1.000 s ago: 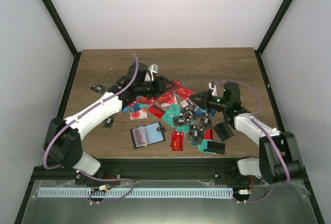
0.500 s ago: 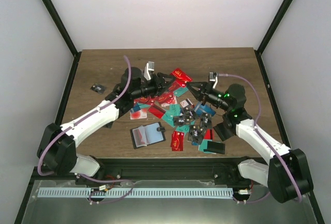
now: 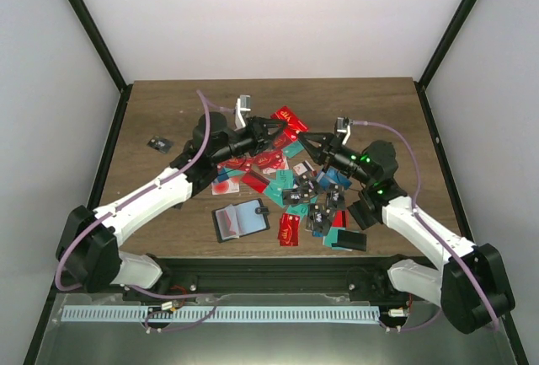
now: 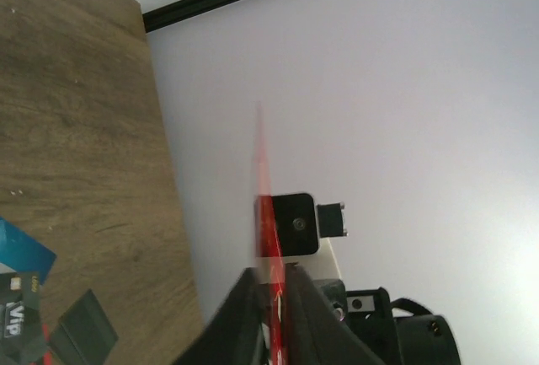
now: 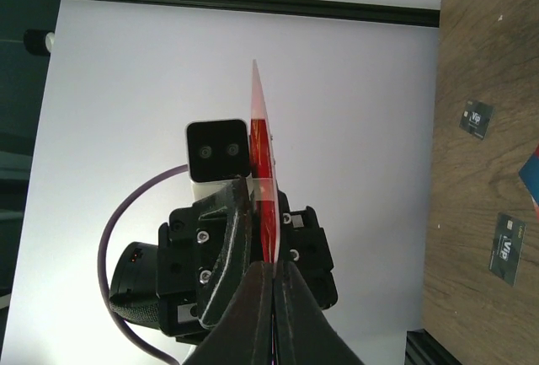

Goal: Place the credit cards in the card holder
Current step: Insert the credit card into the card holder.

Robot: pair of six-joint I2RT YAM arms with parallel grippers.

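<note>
A red credit card (image 3: pixel 289 119) hangs in the air above the far side of the pile, gripped from both sides. My left gripper (image 3: pixel 275 132) is shut on its left end and my right gripper (image 3: pixel 310 143) on its right end. In the left wrist view the card (image 4: pixel 263 205) stands edge-on between my left gripper's (image 4: pixel 271 276) jaws. In the right wrist view the card (image 5: pixel 259 154) rises edge-on from my right gripper's (image 5: pixel 274 268) closed tips, with the left fingers (image 5: pixel 234 213) around it beyond. The card holder (image 3: pixel 242 220) lies open on the table near the front, with cards showing in its pockets.
Several red, teal, blue and black cards (image 3: pixel 303 190) lie heaped at the table's middle. Black flat cases (image 3: pixel 365 212) lie right of the heap. Two small black cards lie apart at the left. Black frame posts stand at the table's corners.
Both grippers rose from the pile and met above its far side. The left gripper's jaws closed on the red card that the right gripper holds up.
</note>
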